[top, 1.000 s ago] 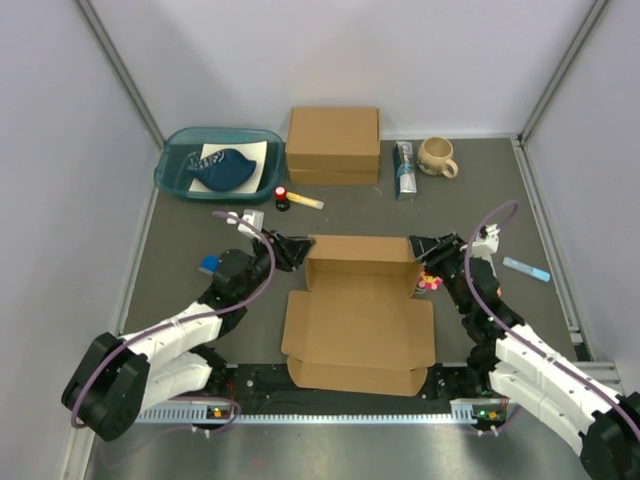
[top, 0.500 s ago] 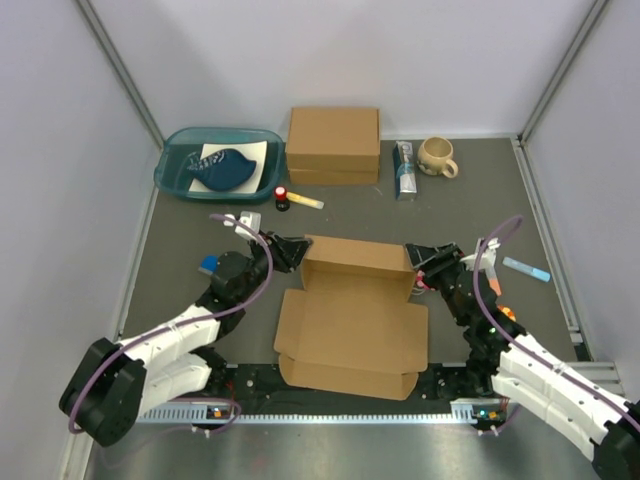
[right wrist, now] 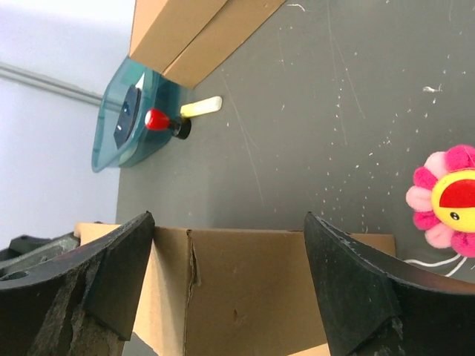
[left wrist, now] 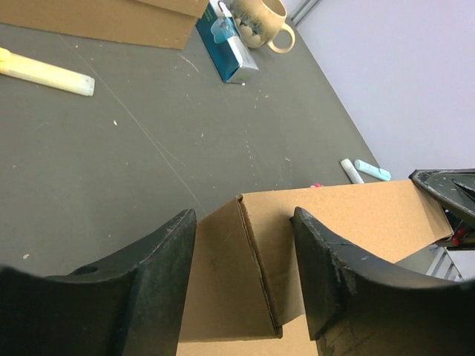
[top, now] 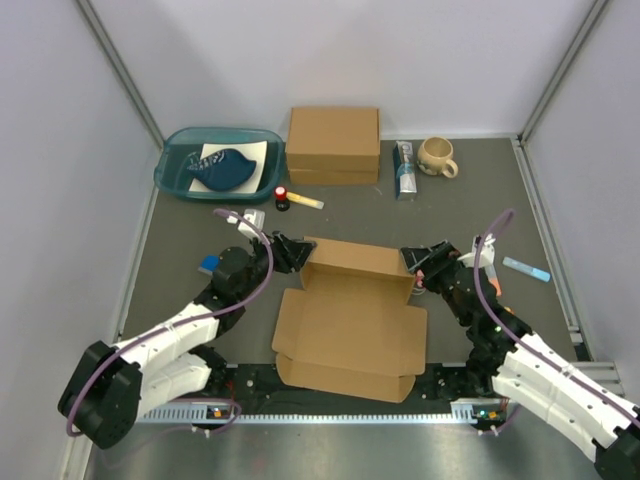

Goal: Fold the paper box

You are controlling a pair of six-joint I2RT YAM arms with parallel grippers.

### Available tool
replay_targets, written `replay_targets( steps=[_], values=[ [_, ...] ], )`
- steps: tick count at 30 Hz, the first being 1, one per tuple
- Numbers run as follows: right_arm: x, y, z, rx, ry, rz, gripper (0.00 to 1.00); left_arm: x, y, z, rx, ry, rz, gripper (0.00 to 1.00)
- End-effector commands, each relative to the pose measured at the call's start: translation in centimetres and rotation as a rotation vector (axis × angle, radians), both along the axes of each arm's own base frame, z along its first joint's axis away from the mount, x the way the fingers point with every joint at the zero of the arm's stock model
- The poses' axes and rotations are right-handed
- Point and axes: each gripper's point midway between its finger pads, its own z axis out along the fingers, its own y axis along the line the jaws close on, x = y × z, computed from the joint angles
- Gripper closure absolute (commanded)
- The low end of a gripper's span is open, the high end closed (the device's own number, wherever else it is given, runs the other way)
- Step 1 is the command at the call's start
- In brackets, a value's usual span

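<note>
The paper box point(top: 350, 320) lies open in the middle of the table, its base flat and its back wall point(top: 356, 258) raised. My left gripper point(top: 293, 250) is open at the back left corner. In the left wrist view the corner crease of the box point(left wrist: 252, 274) stands between the spread fingers point(left wrist: 148, 282). My right gripper point(top: 417, 258) is open at the back right corner. In the right wrist view the cardboard wall point(right wrist: 260, 289) fills the gap between the wide-apart fingers point(right wrist: 356, 282). Neither gripper visibly clamps the card.
A thicker brown cardboard box point(top: 333, 145) stands at the back, with a teal tray point(top: 215, 165) to its left. A mug point(top: 437, 155) and a blue packet point(top: 404, 168) are at the back right. A yellow marker point(top: 305, 202), a flower toy point(right wrist: 445, 196) and a light blue pen point(top: 526, 269) lie nearby.
The box has slid a little left and toward the near edge. My right gripper has moved slightly toward the near edge, still at the back right corner. My left gripper has barely shifted.
</note>
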Motion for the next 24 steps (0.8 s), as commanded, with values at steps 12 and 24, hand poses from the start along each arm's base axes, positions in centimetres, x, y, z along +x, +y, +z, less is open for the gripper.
replay_targets(
  steps=[12,24],
  values=[
    [-5.6,-0.2,-9.6,-0.270,0.235,0.255,0.50,-3.0,-1.6,-3.5,0.058,0.125,-0.161,0.46],
    [-7.5,-0.9,-13.1,-0.271,0.344,0.262,0.69,-4.3,-1.7,-8.0,0.093,0.237,-0.204,0.58]
  ],
)
